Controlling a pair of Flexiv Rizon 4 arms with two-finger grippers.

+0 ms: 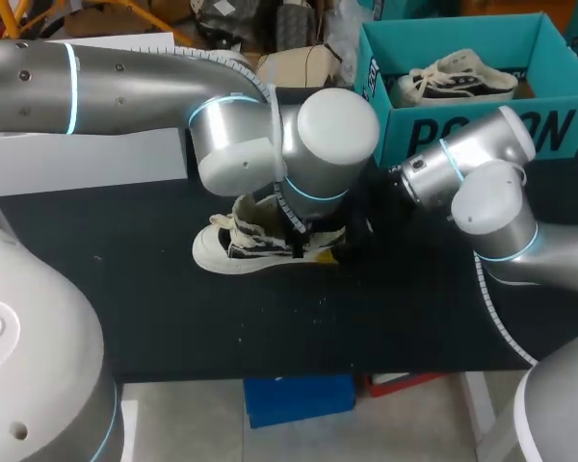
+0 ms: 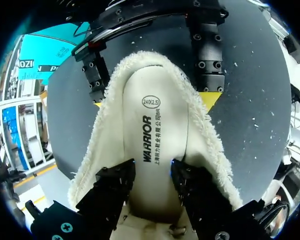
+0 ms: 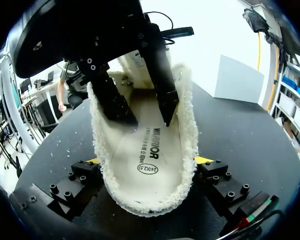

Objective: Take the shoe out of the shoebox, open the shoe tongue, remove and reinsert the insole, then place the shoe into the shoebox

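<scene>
A white low-top shoe with a fleecy collar lies on the black table, toe toward the left. My left gripper reaches down into the shoe's opening. Its two black fingers stand apart on the white insole, so it is open with nothing pinched. In the head view the left wrist hides this gripper. My right gripper comes in from the heel end. Its widely spread fingers press on both sides of the heel. The insole lies flat inside the shoe.
The teal shoebox stands open at the back right of the table, with a second shoe inside it. A white box sits at the back left.
</scene>
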